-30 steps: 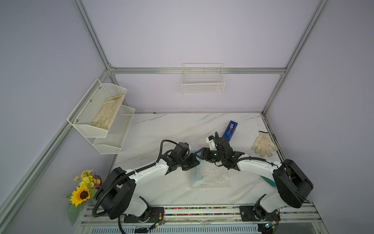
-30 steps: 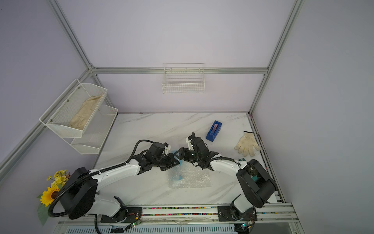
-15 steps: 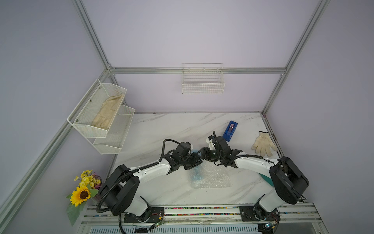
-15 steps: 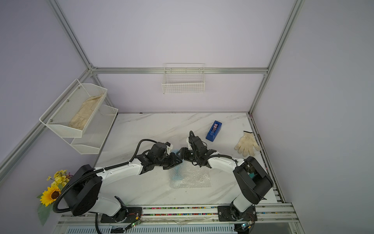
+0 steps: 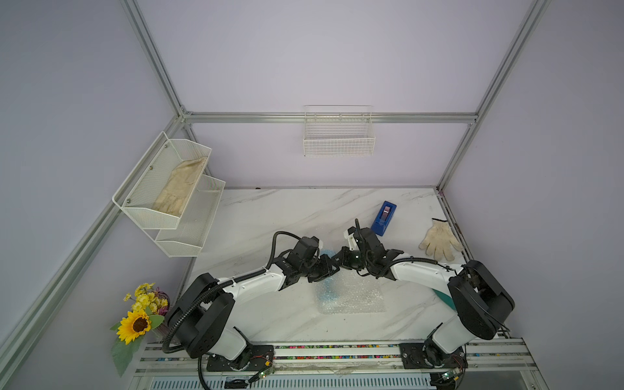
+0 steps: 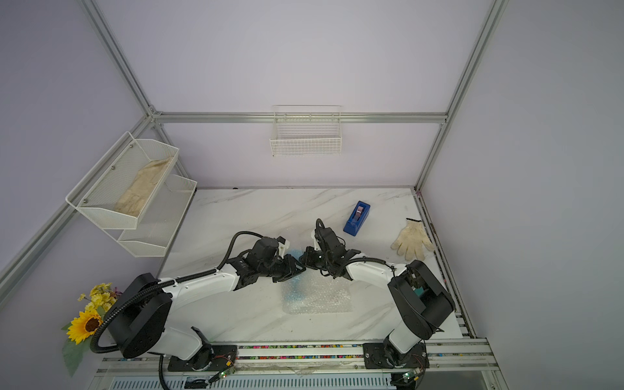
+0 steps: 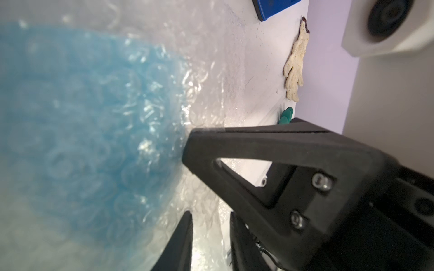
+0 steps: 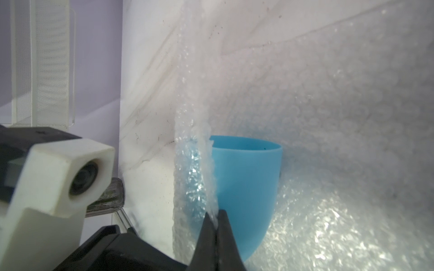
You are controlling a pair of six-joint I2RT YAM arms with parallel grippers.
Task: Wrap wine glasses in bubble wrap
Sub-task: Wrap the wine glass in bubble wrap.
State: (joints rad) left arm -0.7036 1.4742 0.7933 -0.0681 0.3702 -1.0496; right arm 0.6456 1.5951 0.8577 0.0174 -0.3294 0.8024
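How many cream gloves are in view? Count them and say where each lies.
2. One glove lies flat on the table, by its right edge; the other glove lies in the wall rack's upper tier. The arms could hide more.

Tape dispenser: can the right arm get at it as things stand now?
Probably yes in reach: the tape dispenser stands near the right gripper, with bare table between. But that gripper is shut on the bubble wrap, so it must release first.
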